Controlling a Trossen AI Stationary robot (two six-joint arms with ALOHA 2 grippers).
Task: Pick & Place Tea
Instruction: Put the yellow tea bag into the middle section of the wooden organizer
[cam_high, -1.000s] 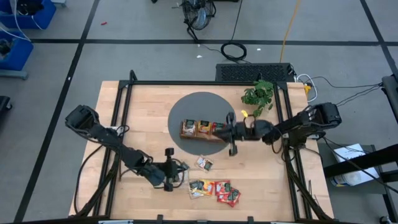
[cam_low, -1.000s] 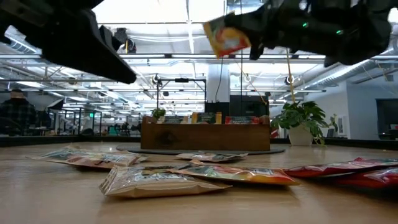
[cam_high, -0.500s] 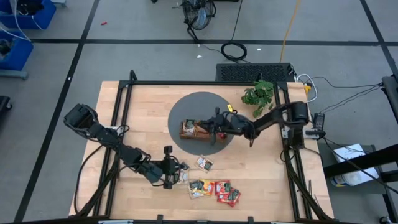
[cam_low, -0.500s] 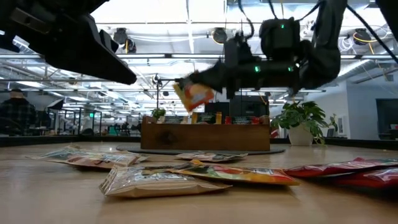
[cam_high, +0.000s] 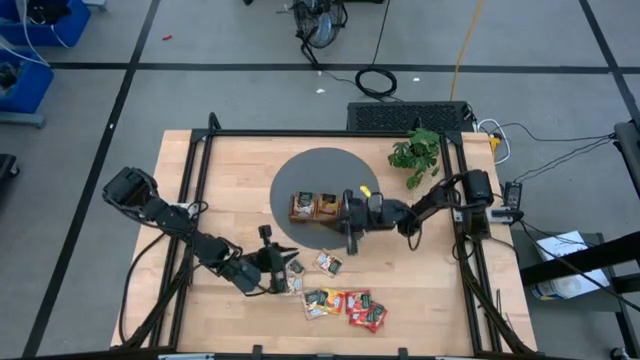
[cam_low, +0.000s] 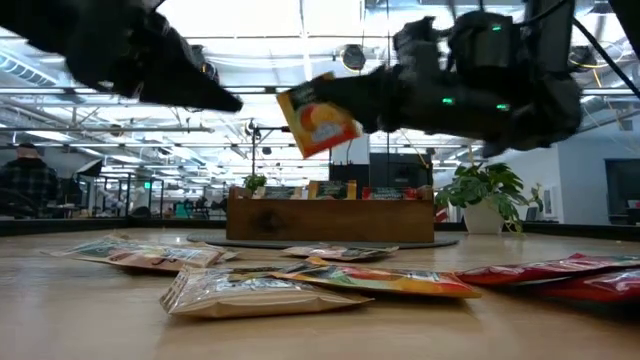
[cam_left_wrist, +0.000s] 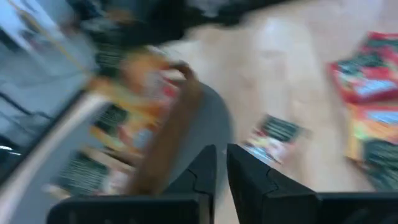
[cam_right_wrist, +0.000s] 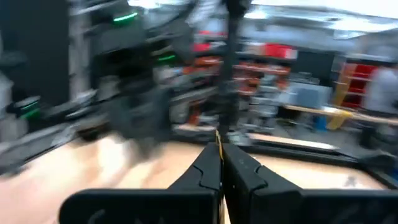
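Observation:
The tea lies as several flat sachets on the table's near part: a green one (cam_high: 328, 263), red ones (cam_high: 362, 308) and more (cam_low: 250, 290). Other sachets stand in the wooden tray (cam_high: 320, 207), which sits on a round grey mat (cam_high: 325, 170). My right gripper (cam_low: 372, 98) is shut on an orange-yellow sachet (cam_low: 318, 120), raised over the tray's right end. My left gripper (cam_high: 277, 270) hovers above the sachets near the front left. Its fingers (cam_left_wrist: 208, 171) are slightly open with nothing between them. My right gripper pinches the orange-yellow sachet by one edge (cam_low: 342, 104) between its two fingers. The fingers reach in about level from the table's right. The sachet sticks out past the fingertips, tilted and lifted clear above the tray. In the right wrist view it shows edge-on (cam_right_wrist: 217, 138).
A green potted plant (cam_high: 415, 155) stands at the table's far right, behind my right arm. A black frame (cam_high: 200, 200) runs round the table top. Bare wood lies between the mat and the loose sachets. A person (cam_low: 25, 185) sits in the room beyond.
My right gripper has gone toward the table's left and down with the orange-yellow sachet, from beside the tray's right end to over it. The sachet has stayed shut in and now tilts. My left gripper has turned and moved a little up and toward the table's back.

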